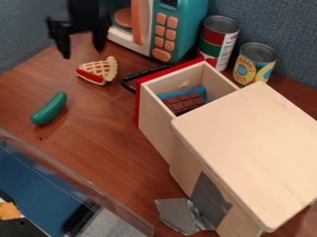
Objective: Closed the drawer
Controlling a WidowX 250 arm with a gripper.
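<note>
The wooden drawer with red front [168,99] stands pulled out of its pale wooden cabinet [250,143], and the black two-finger gripper [82,48], spread and empty above the table, could by pushing off-centre make it jam crookedly.

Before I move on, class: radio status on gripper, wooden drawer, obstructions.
Black two-finger gripper open, away from black drawer handle. Red-fronted wooden drawer pulled out, brown chocolate bar inside. Nothing visible blocks closing; lattice-topped toy pie slice near handle.
</note>
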